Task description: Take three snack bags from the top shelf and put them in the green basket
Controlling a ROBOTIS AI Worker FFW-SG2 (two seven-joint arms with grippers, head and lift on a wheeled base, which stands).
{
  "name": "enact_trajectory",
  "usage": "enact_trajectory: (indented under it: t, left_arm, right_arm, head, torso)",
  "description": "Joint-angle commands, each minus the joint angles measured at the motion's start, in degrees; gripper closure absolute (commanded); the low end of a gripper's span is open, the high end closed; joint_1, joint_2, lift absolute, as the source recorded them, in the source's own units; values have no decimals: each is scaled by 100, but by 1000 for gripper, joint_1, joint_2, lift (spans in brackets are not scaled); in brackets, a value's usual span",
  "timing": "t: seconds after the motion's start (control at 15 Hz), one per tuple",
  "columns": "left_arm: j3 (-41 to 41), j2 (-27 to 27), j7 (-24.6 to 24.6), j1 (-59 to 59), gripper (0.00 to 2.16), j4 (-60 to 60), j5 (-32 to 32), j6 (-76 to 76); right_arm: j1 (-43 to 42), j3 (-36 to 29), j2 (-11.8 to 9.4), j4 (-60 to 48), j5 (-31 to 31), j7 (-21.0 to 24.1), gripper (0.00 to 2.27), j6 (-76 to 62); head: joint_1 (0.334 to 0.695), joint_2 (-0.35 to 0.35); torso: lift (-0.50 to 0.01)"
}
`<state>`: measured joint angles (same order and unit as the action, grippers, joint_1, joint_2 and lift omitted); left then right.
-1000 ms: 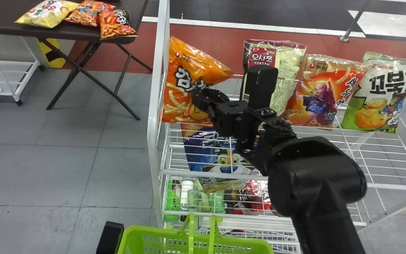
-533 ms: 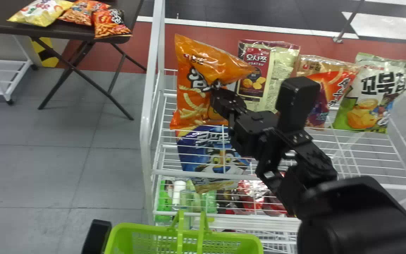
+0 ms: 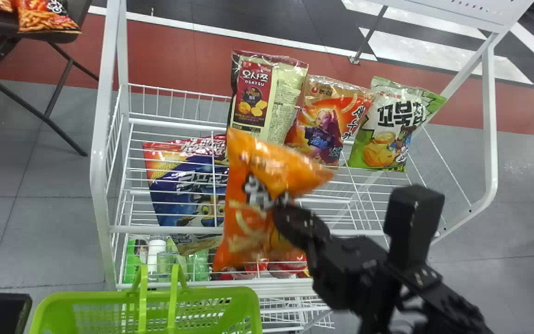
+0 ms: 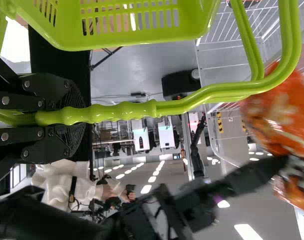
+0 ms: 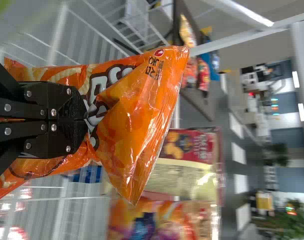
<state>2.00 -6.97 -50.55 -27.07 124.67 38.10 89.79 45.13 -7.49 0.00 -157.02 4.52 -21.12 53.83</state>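
My right gripper [image 3: 285, 206] is pinched tight on the front of the orange snack bag [image 3: 253, 204], up in front of the wire rack and apart from the basket. My left gripper [image 4: 77, 116] is clamped on the handle [image 4: 122, 111] of the green basket [image 3: 202, 293]. The top shelf [image 3: 132, 229] holds a maroon-and-cream bag [image 3: 283, 106], a red-orange bag [image 3: 327, 134] and a green-and-white bag [image 3: 383, 148] in a row; below it lie a blue bag [image 3: 183, 195] and bottles [image 3: 155, 255].
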Motion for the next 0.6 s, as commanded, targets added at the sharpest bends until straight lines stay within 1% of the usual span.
enact_trajectory:
  t: [0.0,0.07,0.13,0.33,0.47,0.53]
  left_arm:
    - [-16,47,28,-9,1544,5,4,24]
    - [-24,56,46,-9,1544,5,-5,24]
    - [-24,56,72,0,1544,23,-5,24]
    - [-60,56,177,-9,1544,110,-5,24]
    - [-86,56,204,0,1544,119,-5,24]
    - [-103,56,239,0,1544,154,-5,24]
  right_arm:
    - [585,-359,5,-145,348,-225,2111,168]
    - [726,-605,5,-145,717,-366,2111,450]
    - [734,-772,5,-110,1016,-551,2111,1118]
    - [752,-798,5,110,1306,-973,2111,2348]
    - [743,-781,5,365,1666,-1148,2111,2858]
    - [717,-719,5,550,1746,-1183,2111,2823]
  head:
    - [695,-350]
    - [695,-350]
    - [695,-350]
    - [695,-350]
    - [695,-350]
    - [695,-350]
  torso:
    - [-28]
    - [-28]
    - [-28]
    - [-28]
    - [-28]
    - [-28]
